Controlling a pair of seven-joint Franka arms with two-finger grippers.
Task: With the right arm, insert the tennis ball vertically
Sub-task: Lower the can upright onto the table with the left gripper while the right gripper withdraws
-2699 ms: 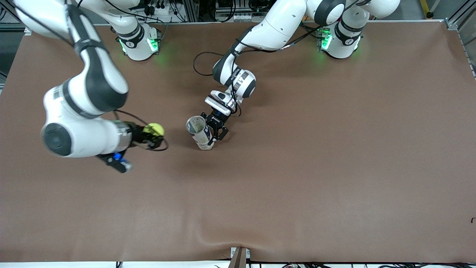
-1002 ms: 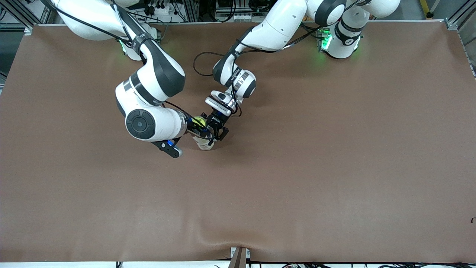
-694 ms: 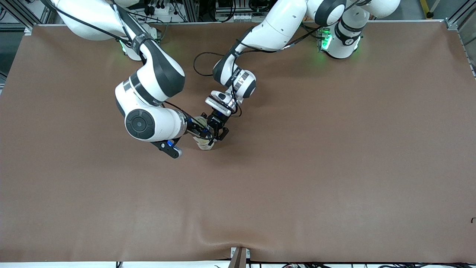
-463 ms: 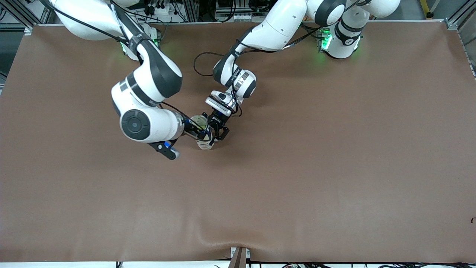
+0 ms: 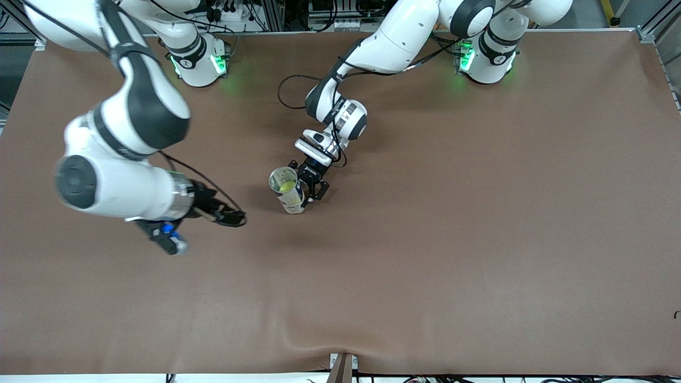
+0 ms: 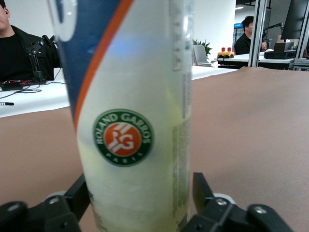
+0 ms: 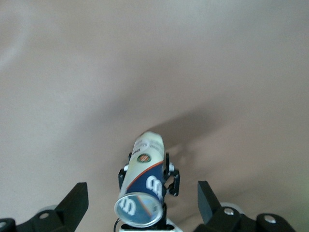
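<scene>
The ball (image 5: pixel 287 186) is seen inside the upright can (image 5: pixel 287 190), which is clamped by the left pincer (image 5: pixel 314 187) near the middle of the worktop (image 5: pixel 479 239). The right pincer (image 5: pixel 230 216) is wide and empty, over the worktop toward the right arm's end. The insertion is judged done; only a clear retreat of the right arm is called for next.

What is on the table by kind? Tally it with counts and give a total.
Tennis ball tube, upright, clamped by the left gripper: 1
Tennis ball, inside the tube: 1
Robot arms: 2, the right gripper open and empty beside the tube, toward the right arm's end
Total: 4
</scene>
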